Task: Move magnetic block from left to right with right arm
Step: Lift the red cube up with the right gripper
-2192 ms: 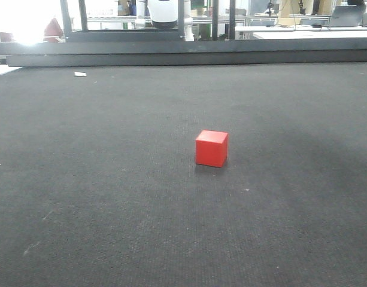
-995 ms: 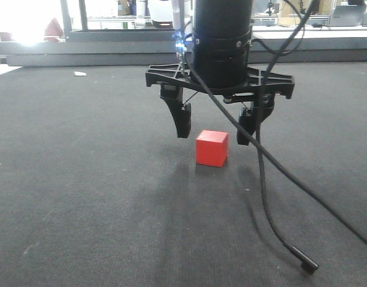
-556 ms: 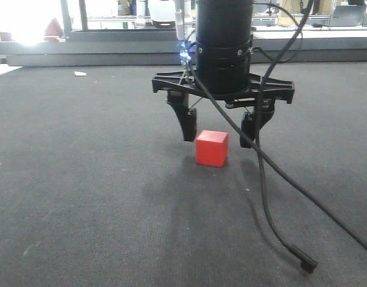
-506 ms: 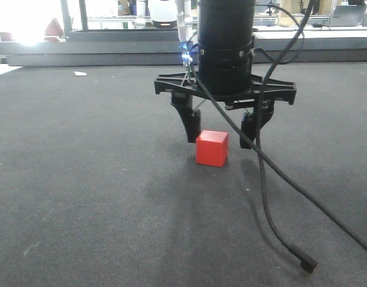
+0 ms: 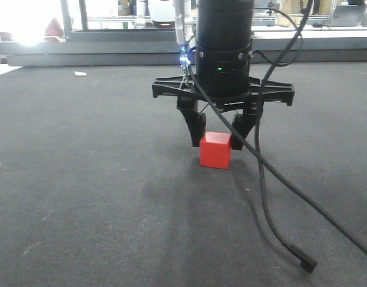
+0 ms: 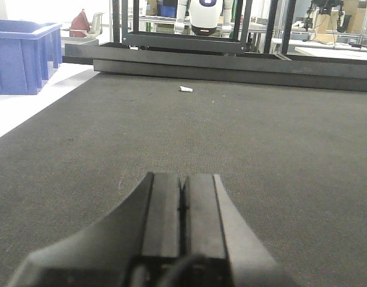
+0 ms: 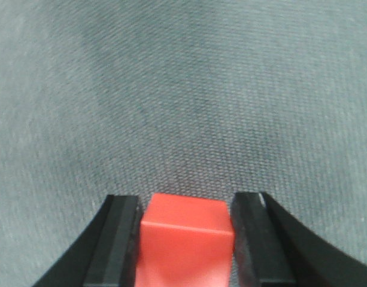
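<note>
The magnetic block [image 5: 215, 150] is a small red cube resting on the dark mat near the middle of the front view. My right gripper [image 5: 217, 142] stands straight over it, shut on it, one dark finger pressed to each side. In the right wrist view the magnetic block [image 7: 186, 239] fills the gap between the two fingers of the right gripper [image 7: 186, 203]. My left gripper [image 6: 183, 179] hovers over bare mat, its fingers shut together with nothing between them. The left gripper does not appear in the front view.
A thin black cable [image 5: 279, 179] trails from the right arm down to the mat at the front right. A small white scrap [image 5: 80, 74] lies far left near a raised black rail [image 5: 171, 57]. A blue bin [image 6: 21, 57] stands beyond the mat's left edge.
The right gripper came into view, lowered around the block, and its fingers closed inward until they touch the cube's sides. The cube shifted slightly to the right.
</note>
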{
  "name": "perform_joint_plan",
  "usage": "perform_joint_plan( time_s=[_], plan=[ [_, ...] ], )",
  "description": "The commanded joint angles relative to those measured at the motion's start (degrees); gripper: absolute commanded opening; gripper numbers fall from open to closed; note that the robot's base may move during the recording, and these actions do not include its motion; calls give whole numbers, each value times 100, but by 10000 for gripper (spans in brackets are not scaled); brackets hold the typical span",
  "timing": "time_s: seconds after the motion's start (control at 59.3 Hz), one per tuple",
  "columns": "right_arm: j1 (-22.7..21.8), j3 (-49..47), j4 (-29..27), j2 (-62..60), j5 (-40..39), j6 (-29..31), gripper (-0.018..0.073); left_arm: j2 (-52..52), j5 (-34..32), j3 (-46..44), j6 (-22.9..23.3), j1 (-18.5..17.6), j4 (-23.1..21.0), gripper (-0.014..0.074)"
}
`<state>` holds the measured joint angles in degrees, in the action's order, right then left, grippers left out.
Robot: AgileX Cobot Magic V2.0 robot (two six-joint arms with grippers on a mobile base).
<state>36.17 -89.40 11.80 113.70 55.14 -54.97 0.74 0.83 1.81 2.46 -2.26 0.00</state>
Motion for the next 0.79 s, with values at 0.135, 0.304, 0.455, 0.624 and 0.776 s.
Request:
perform_joint_plan(
  time_s=[0.135,0.304,0.455,0.624,0.776],
  plan=[
    [-37,-304,125,-742,-383,1478,124,76,-515,49,25,-17,0,-116],
    [-89,-277,127,-1191,-684,2759,124,76,-515,49,25,-17,0,-116],
    [-156,-149,127,-1616,-916,3468,124,76,-515,49,25,-17,0,-116],
    [-327,659,120,-2309,-1673,3685,124,76,-515,49,25,-17,0,-116],
    [-494,1518,127,-3010,-2261,3800,124,76,-515,49,25,-17,0,-116]
  ],
)
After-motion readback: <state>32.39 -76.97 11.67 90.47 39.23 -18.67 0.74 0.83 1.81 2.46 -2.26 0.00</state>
